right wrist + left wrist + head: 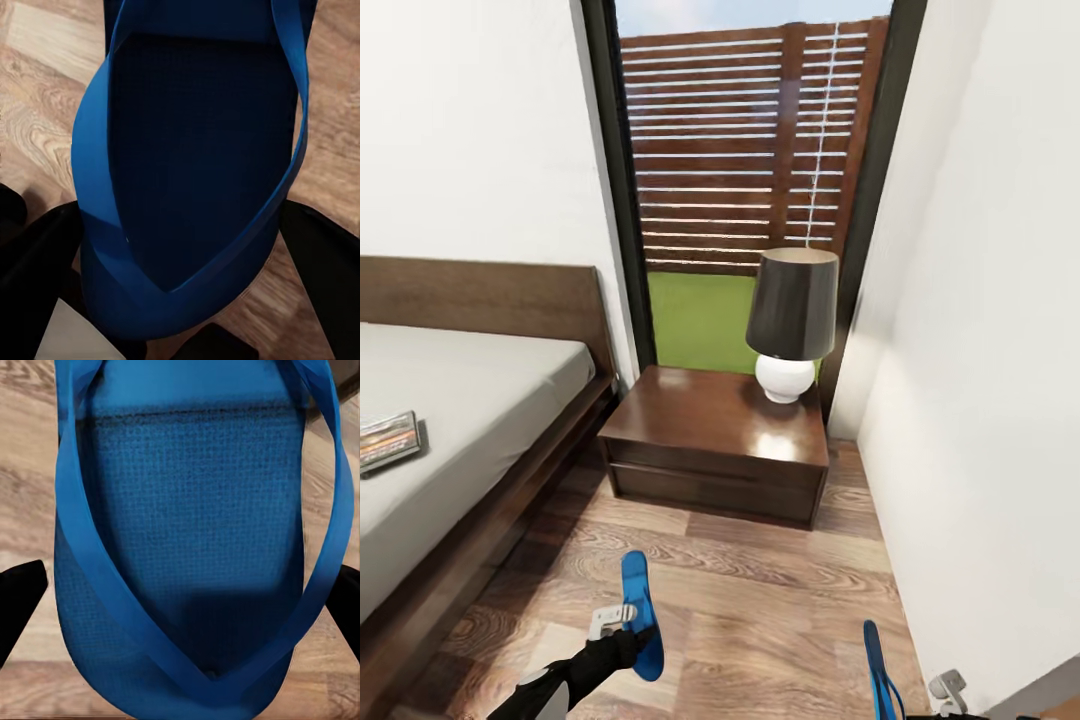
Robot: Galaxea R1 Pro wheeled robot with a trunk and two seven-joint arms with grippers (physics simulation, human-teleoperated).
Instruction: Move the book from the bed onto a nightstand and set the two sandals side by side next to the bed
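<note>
Blue sandal straps [315, 510] show from wrist views.

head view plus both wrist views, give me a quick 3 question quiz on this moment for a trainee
1. True or false: the book lies on the nightstand.
2. What stands on the nightstand? A) lamp B) vase C) clock
3. Fill in: each gripper, left gripper and right gripper, holds one blue ____.

Key: 1 false, it lies on the bed. 2 A. 3 sandal: left sandal, right sandal.
</note>
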